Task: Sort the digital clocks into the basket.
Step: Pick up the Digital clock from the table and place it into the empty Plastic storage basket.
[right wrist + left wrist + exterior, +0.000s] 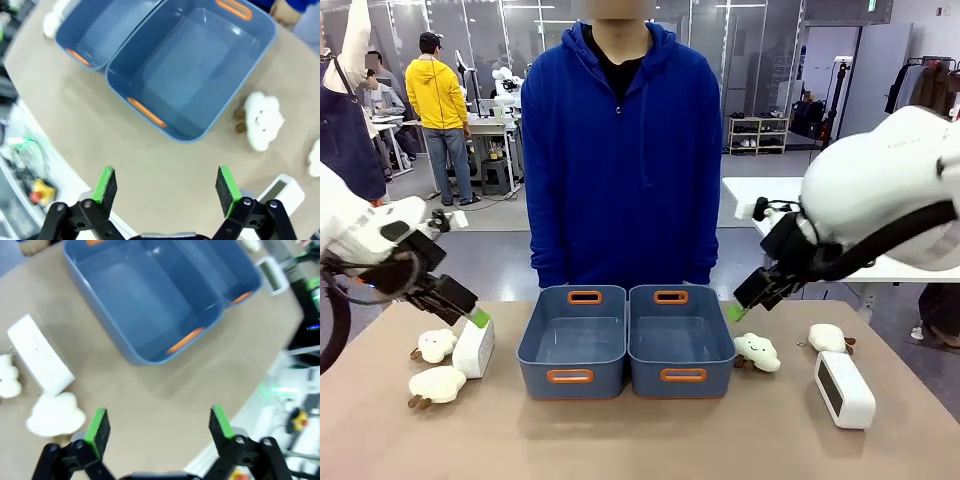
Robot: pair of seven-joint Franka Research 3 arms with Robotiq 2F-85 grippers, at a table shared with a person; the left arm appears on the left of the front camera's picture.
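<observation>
The left hand [478, 318] hangs near the left clock [472, 348]. Its two green fingers are wide apart and hold nothing. In the left wrist view the clock lies ahead and off to one side of the fingers, not touching them. Its long side runs slantwise to them, so the hand would likely have to turn.

This clock is a smooth white plastic block with round corners. It stands on the tabletop [640, 440] between the soft cloud toys [436, 385] and the left basket [542, 383].

The right hand [736, 311] is wide apart and empty too, beside the right basket [718, 382]. The right clock [844, 390] lies well apart from it, toward the table's outer side.

Both baskets are hard blue-grey plastic with nothing inside. The left hand looks nearer to its clock.
</observation>
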